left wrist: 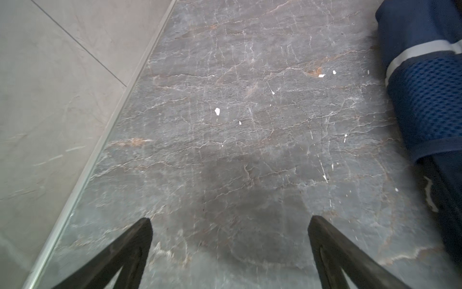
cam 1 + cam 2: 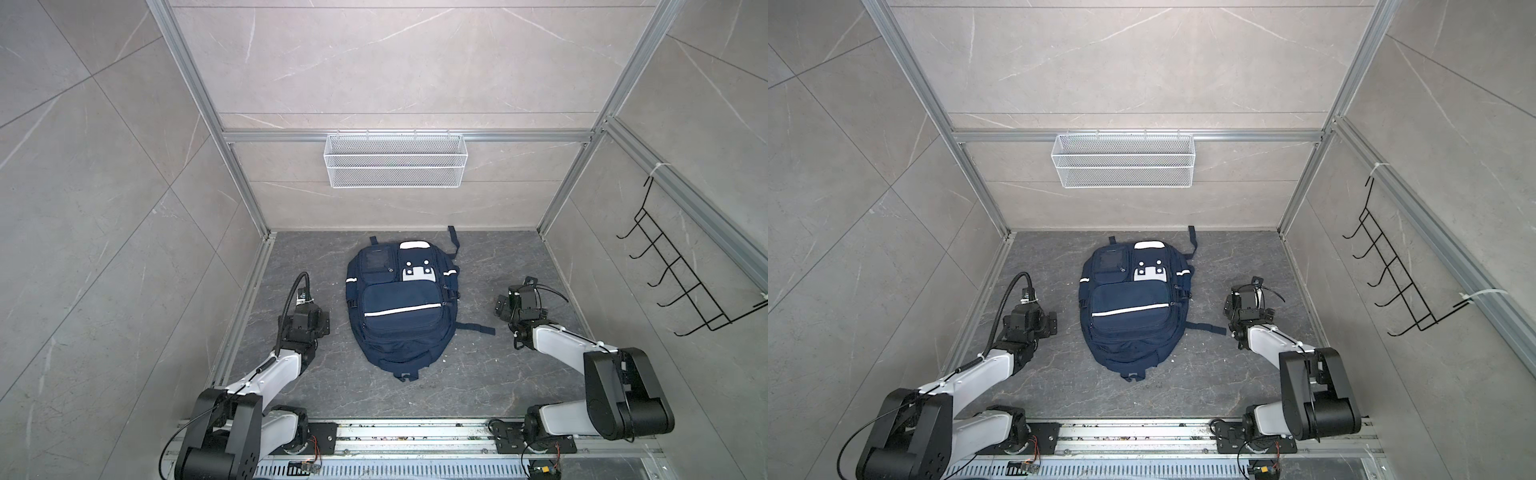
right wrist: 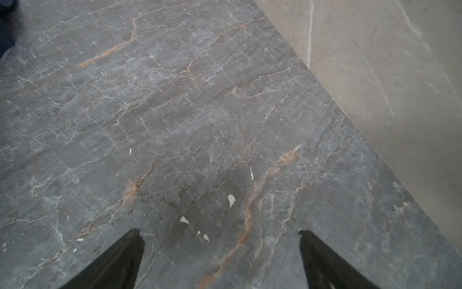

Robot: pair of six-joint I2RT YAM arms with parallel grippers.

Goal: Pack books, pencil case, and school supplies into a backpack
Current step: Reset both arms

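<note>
Backpack [image 2: 401,316] flat mid-floor; mesh basket [image 2: 395,178], hook rack [image 2: 685,268] on walls.

White mesh basket [image 2: 395,160]; black hook rack [image 2: 681,274]

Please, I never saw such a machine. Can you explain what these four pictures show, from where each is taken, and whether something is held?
This is a robot with two arms, the left arm and the right arm, mounted at the near edge of a dark marbled surface. Two pictures look down from twin cameras overhead; two come from a camera on each wrist. A navy backpack lies flat between the arms. Each arm ends in a two-fingered clamp: the left end effector and the right end effector are both open and hold nothing.
</note>
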